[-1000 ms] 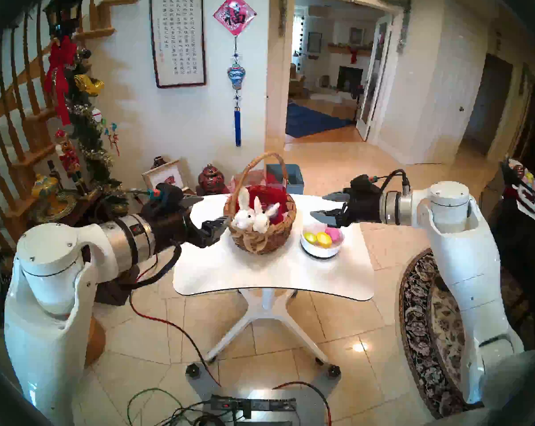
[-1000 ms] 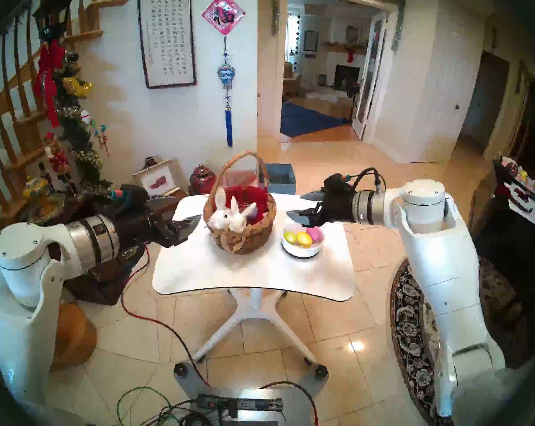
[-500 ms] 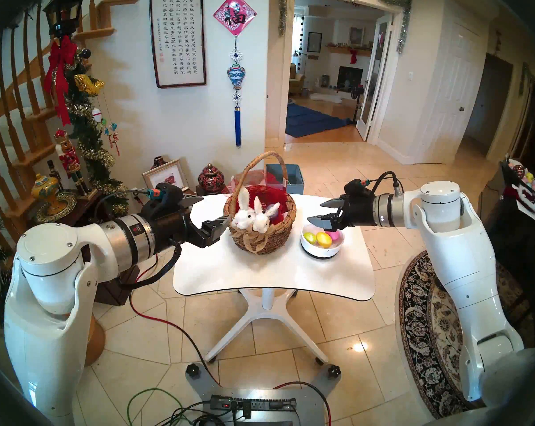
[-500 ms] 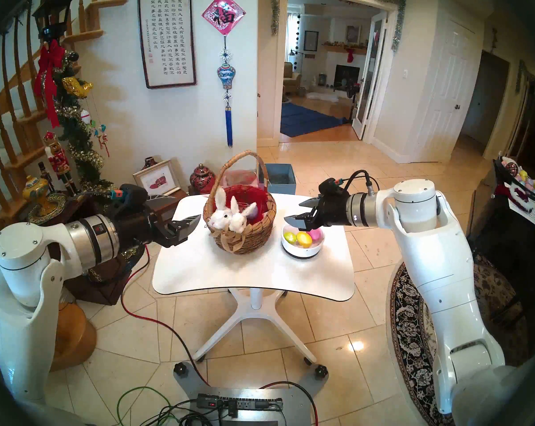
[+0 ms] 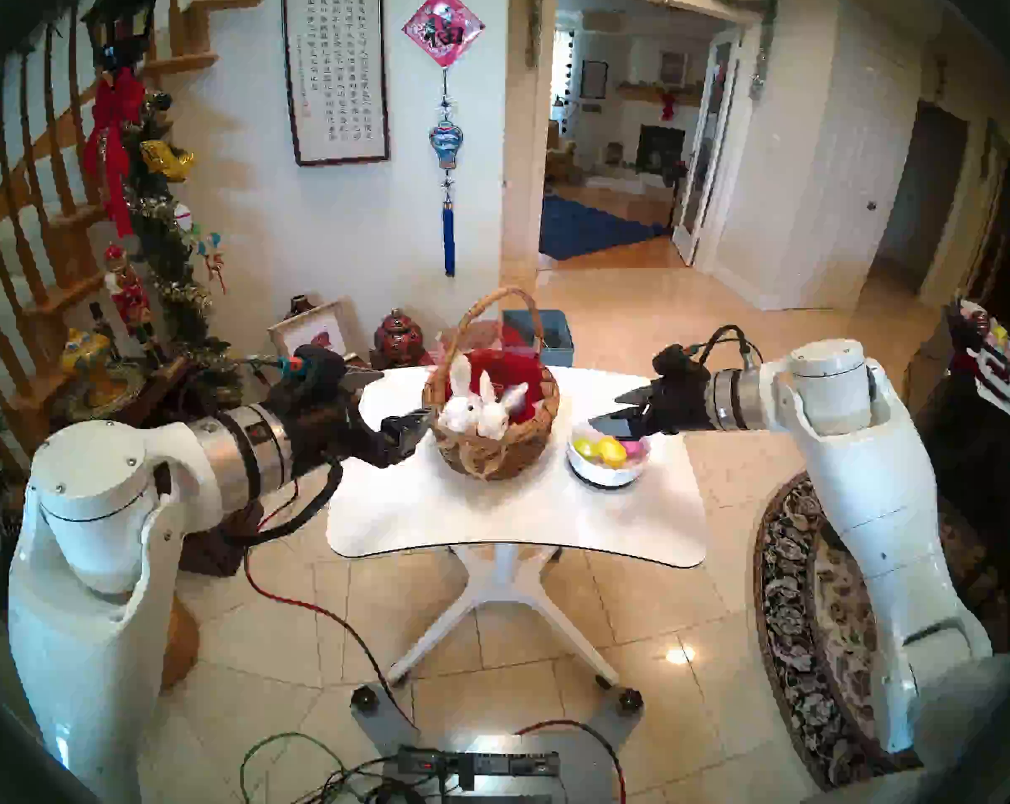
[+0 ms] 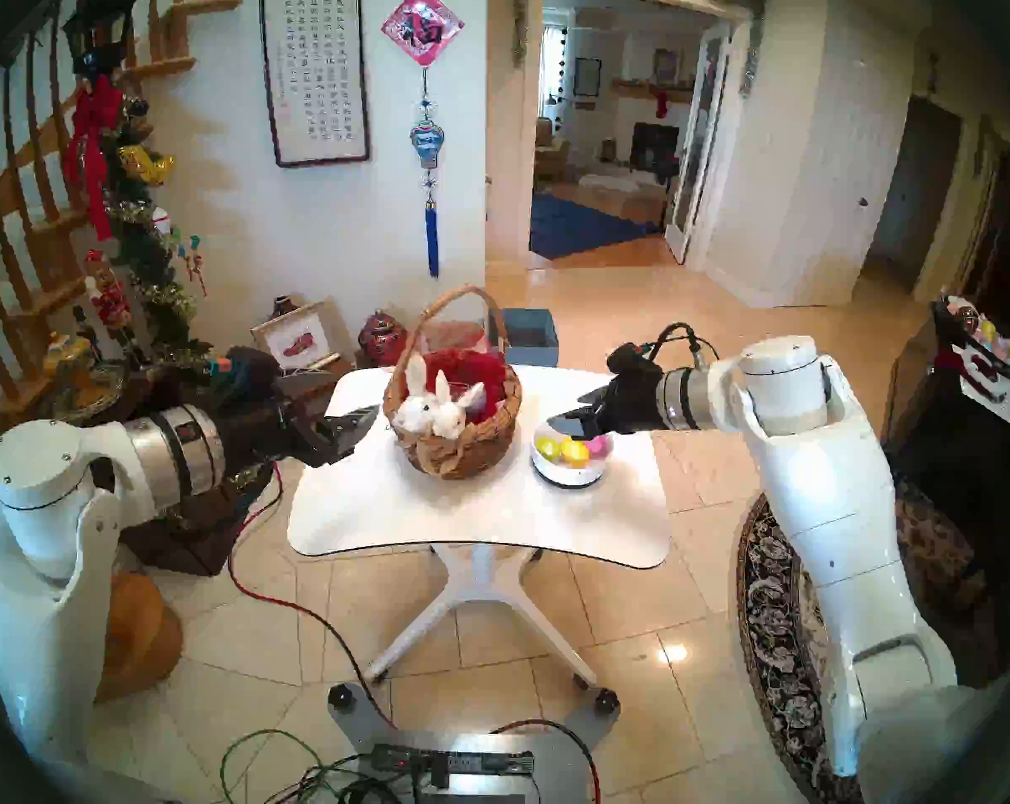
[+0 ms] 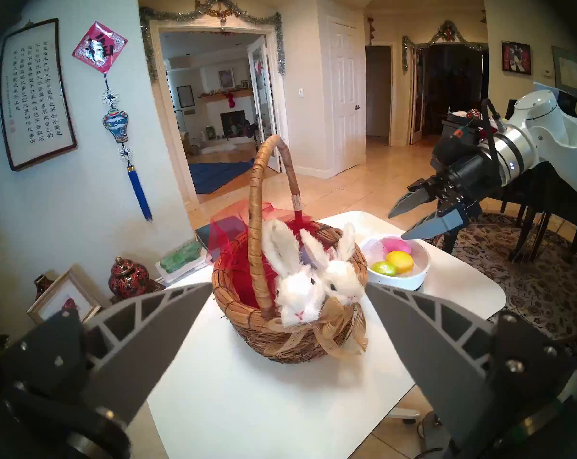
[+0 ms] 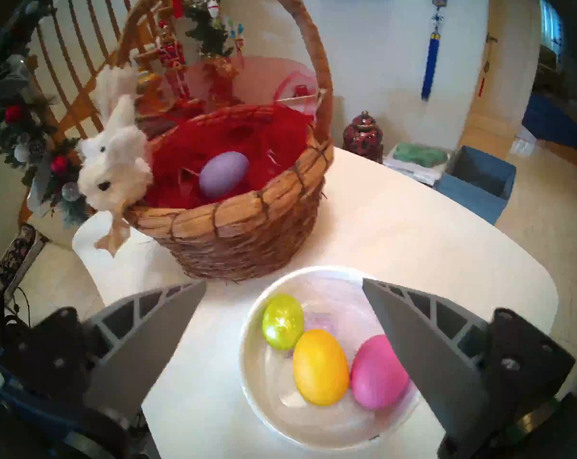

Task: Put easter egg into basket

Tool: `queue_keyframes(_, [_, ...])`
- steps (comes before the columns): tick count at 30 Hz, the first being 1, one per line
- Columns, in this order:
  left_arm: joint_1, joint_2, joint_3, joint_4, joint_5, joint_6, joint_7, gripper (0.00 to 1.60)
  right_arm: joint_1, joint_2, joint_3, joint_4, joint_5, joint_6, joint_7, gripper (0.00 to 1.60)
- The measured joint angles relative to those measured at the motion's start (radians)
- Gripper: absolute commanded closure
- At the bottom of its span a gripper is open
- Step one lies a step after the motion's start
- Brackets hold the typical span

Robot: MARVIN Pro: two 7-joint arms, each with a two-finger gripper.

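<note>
The wicker basket (image 5: 494,437) (image 8: 244,226), with red lining and two white plush bunnies, stands mid-table. A purple egg (image 8: 224,173) lies inside it. To its right a white bowl (image 5: 607,479) (image 8: 247,352) holds a green egg (image 8: 282,321), a yellow egg (image 8: 320,365) and a pink egg (image 8: 375,374). My right gripper (image 5: 607,409) (image 8: 282,282) hovers open just above the bowl, tilted down, nothing between its fingers. One finger partly covers the pink egg. My left gripper (image 5: 405,394) (image 7: 288,284) stands open and empty beside the basket's left side.
The small white table (image 5: 491,530) has curved edges. Behind it stand a blue box (image 5: 552,330) on the floor, and a red jar (image 5: 398,336) and a framed picture (image 5: 311,333) on low dark furniture. A garlanded staircase is at left, a patterned rug (image 5: 810,611) at right, cables lie near my base.
My right gripper has dropped and tilted down towards the bowl, staying open. The left arm, basket and eggs have not moved.
</note>
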Motion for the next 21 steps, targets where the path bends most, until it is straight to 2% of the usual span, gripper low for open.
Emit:
queue_keyframes(10, [-0.001,-0.002,0.000,0.000,0.002,0.000,-0.002,0.00,-0.007,0.006,0.001,0.000,0.012,0.025,-0.028,0.00])
queue_keyframes(21, [-0.001,-0.004,0.000,0.000,0.005,0.001,-0.005,0.00,-0.028,0.017,-0.006,0.005,0.027,0.019,-0.028,0.00])
